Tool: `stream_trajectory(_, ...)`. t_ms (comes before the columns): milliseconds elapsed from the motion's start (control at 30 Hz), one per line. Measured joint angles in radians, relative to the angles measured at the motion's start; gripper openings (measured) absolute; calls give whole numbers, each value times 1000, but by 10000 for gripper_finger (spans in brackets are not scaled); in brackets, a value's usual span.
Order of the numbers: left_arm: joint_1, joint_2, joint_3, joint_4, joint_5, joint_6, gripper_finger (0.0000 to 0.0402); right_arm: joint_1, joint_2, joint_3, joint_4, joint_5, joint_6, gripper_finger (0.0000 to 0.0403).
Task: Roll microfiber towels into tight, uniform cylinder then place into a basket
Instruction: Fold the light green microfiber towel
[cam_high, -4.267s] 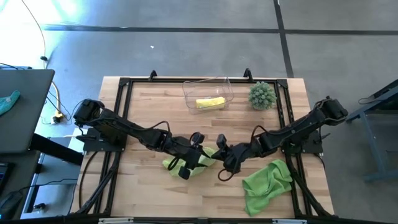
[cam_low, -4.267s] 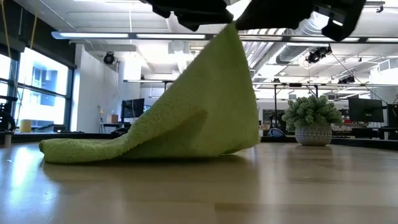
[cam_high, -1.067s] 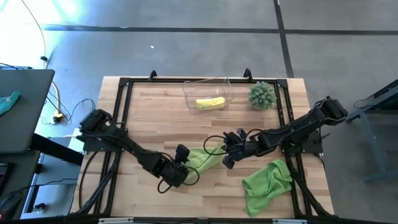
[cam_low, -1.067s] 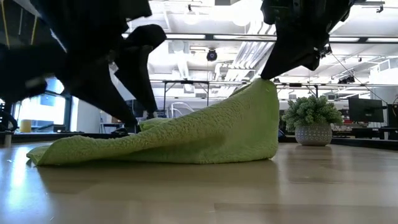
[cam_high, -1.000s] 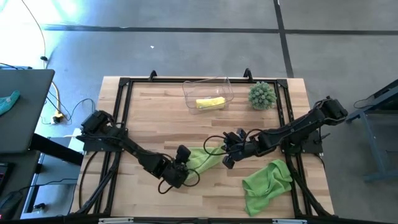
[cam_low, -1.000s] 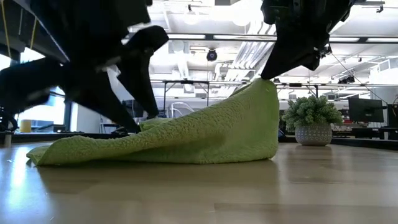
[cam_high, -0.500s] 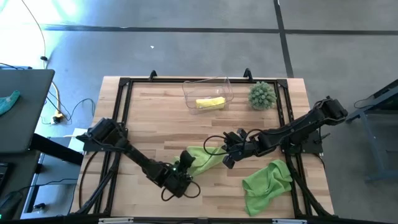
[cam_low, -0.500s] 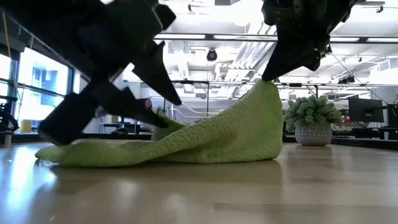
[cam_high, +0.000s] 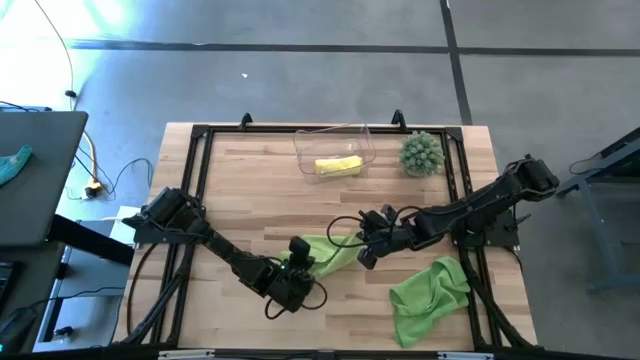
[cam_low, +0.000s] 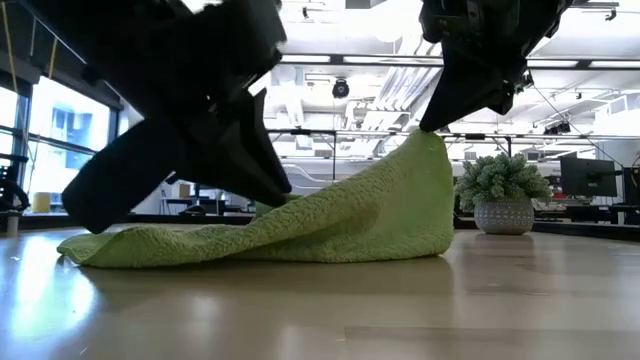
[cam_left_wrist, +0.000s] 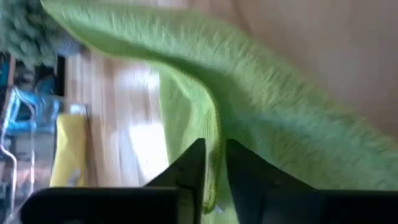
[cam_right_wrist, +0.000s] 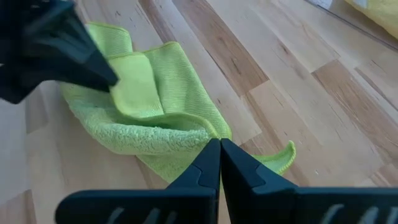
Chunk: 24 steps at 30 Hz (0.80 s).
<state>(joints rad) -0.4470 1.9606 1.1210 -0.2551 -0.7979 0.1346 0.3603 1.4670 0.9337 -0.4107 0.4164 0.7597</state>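
A lime green microfiber towel (cam_high: 327, 254) lies near the middle of the pale wooden plank surface (cam_high: 250, 200), its nubby terry pile showing in the low view (cam_low: 330, 225) as a long, slumped wedge that rises from a flat tail to a peak. The right claw (cam_high: 364, 257) is clenched on that raised corner, its two dark tapered fingers (cam_right_wrist: 214, 163) pressed together over the stitched hem, so the cloth hangs from it in a soft fold. The left claw (cam_high: 297, 262) sits low at the towel's opposite end, and in the left wrist view its angular black fingers (cam_left_wrist: 193, 167) stand close on either side of a thin ribbed edge of the cloth (cam_left_wrist: 249, 124), pinching it. In the right wrist view the towel (cam_right_wrist: 149, 106) shows a smoother woven face folded back over its fluffier underside. A second lime green towel (cam_high: 428, 296) lies crumpled in loose folds near the front right corner of the surface, well apart from both claws. At the far side stands the basket (cam_high: 335, 148), a shallow tub of clear plastic with rounded corners, and inside it rests a bright yellow towel (cam_high: 338, 165) in a short, compact roll. Just beside the basket is a spiky green ball-shaped plant (cam_high: 421, 152), seen in the low view (cam_low: 502, 180) sitting in a small rounded, textured pale pot (cam_low: 504, 215).
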Motion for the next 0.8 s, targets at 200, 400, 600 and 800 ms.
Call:
stream_trajectory(200, 23, 0, 0, -52, 30, -100, 19, 0, 0, 0, -4, -1, 0, 0)
stream_trajectory(400, 22, 0, 0, -60, 75, -154, 2, 0, 0, 0, -4, -2, 0, 0)
stream_trajectory(600, 17, -15, -1, -82, 82, -221, 1, 9, 0, 0, 10, -32, -77, 1)
stream_trajectory(800, 12, -137, 0, -169, 74, -362, 0, 51, 0, 0, 96, -37, -309, 56)
